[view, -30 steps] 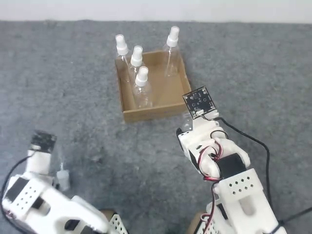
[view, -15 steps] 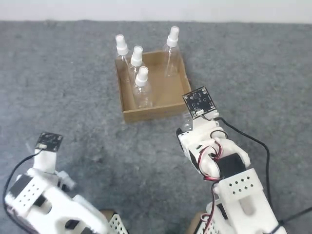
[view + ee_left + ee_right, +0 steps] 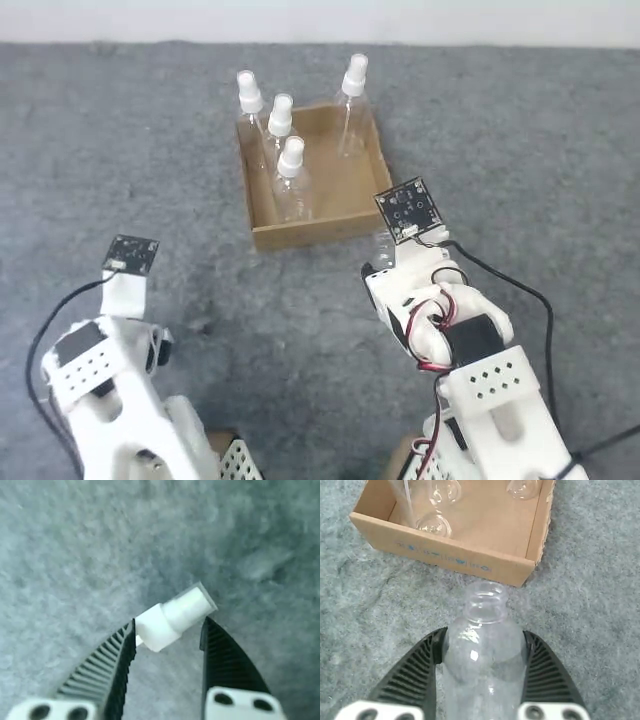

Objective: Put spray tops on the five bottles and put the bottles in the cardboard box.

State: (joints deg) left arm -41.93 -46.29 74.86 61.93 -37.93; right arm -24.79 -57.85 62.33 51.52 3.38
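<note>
The top point(image 3: 172, 619), white with a clear cap over its nozzle, sits slanted between the two black ribbed fingers of the left gripper point(image 3: 168, 625), which is not yet closed on it; its wide collar touches one finger and its nozzle end lies by the other, with the carpet point(image 3: 75, 540) behind it. The bottle point(image 3: 485, 605), clear and with an open, uncapped neck, is clamped at its shoulder by the right gripper point(image 3: 484, 636), both fingers pressed against its sides. Its neck points at the near wall of the box point(image 3: 445, 562) and is close to that wall but apart from it. In the high view the box point(image 3: 262, 205) lies in the upper centre of the frame on the grey carpet point(image 3: 520, 150). Four capped bottles point(image 3: 290, 160) stand in it: three along its left side and one in its upper right corner. The left arm point(image 3: 100, 360) is at lower left, well apart from the box; the right arm point(image 3: 450, 330) is at lower right, just below the box.
</note>
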